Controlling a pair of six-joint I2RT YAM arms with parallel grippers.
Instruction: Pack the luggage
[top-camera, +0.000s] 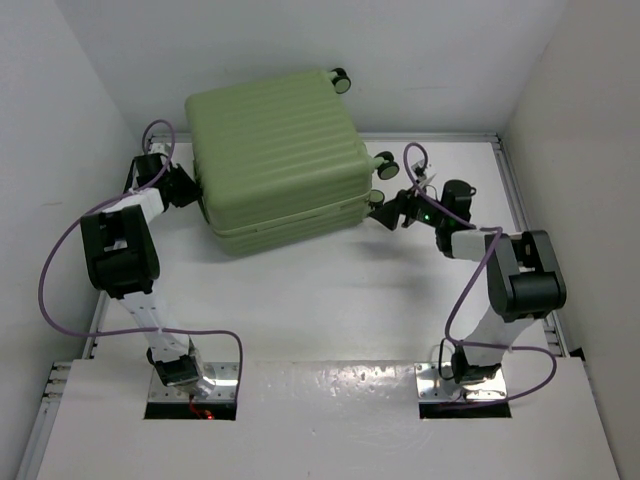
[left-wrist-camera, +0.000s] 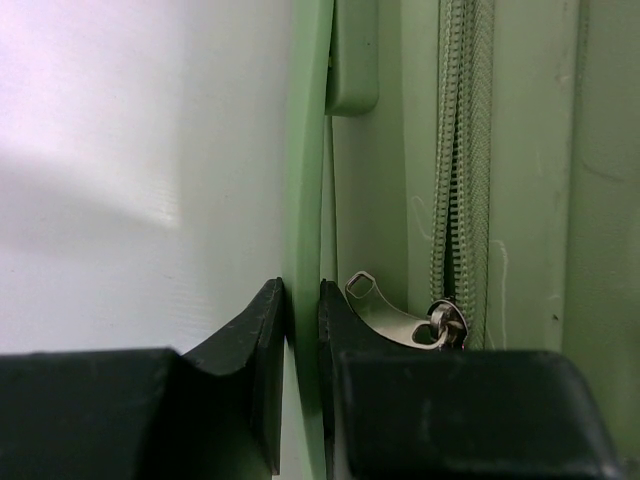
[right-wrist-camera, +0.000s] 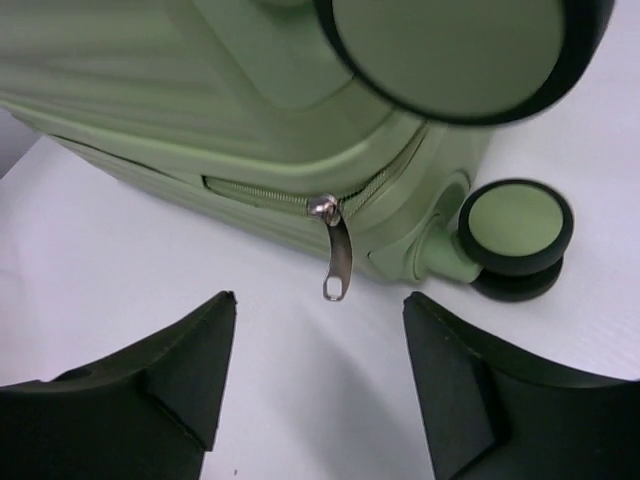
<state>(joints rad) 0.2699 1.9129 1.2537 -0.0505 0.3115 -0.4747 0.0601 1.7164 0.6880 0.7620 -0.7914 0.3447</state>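
The luggage, a pale green ribbed hard-shell suitcase, lies shut on the table with its black wheels toward the right. My left gripper is at its left side. In the left wrist view this gripper is shut on a thin green strip of the luggage, with a metal zipper pull just right of the fingers. My right gripper is at the wheel end. In the right wrist view it is open and empty, just short of a hanging zipper pull.
White walls close in the table on the left, back and right. A wheel stands just beyond my right finger, and a larger wheel fills the top of that view. A table rail runs along the right edge.
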